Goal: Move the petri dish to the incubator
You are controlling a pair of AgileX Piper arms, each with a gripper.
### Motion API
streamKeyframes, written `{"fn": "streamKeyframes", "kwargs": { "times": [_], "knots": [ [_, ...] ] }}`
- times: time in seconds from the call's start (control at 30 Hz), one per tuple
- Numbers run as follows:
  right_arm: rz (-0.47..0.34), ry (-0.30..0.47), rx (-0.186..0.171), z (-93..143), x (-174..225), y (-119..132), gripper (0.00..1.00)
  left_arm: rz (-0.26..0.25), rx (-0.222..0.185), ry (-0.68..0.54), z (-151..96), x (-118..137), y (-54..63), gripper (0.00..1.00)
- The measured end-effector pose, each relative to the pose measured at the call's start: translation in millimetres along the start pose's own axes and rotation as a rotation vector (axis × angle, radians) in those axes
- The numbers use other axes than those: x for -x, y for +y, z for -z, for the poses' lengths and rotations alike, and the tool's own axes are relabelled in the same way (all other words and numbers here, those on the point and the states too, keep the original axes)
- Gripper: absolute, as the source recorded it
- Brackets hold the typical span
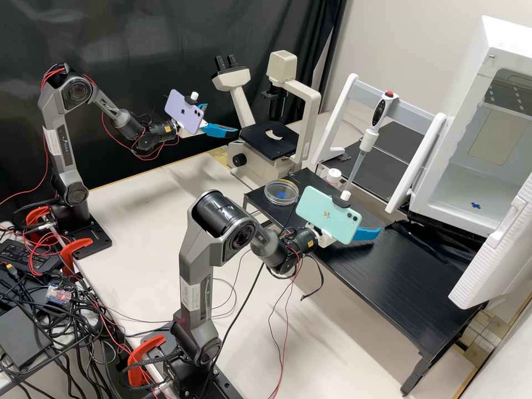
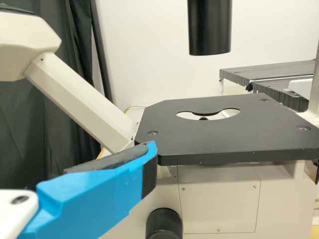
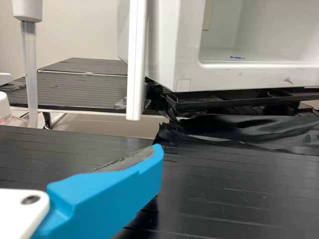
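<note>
The clear round petri dish rests on the black raised shelf at its far left corner, with a blue mark showing in it. My left gripper hangs open in front of the microscope, left of the dish; in its wrist view the gripper has one finger showing beside the stage. Over the shelf, right of the dish, is my right gripper; up close the gripper is open, its visible pad bare. The white incubator, also in the right wrist view, stands open with a blue mark on its floor.
The microscope stands behind the shelf's left end. A pipette on a white stand and a small white-capped bottle are at the shelf's back. The incubator door juts over the right end. Loose cables hang below the right arm.
</note>
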Motion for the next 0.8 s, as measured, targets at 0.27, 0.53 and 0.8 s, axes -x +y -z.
{"fn": "streamKeyframes", "kwargs": {
  "times": [0.27,0.53,0.8],
  "knots": [
    [0.000,0.000,0.000,0,0,0,1.00,0.000,0.000,0.000,0,0,0.0,1.00],
    [-0.005,0.020,-0.009,8,15,-3,1.00,0.000,0.000,0.000,0,0,0.0,1.00],
    [0.006,0.188,0.010,41,47,-15,1.00,0.000,0.000,0.000,0,0,0.0,1.00]
  ]
}}
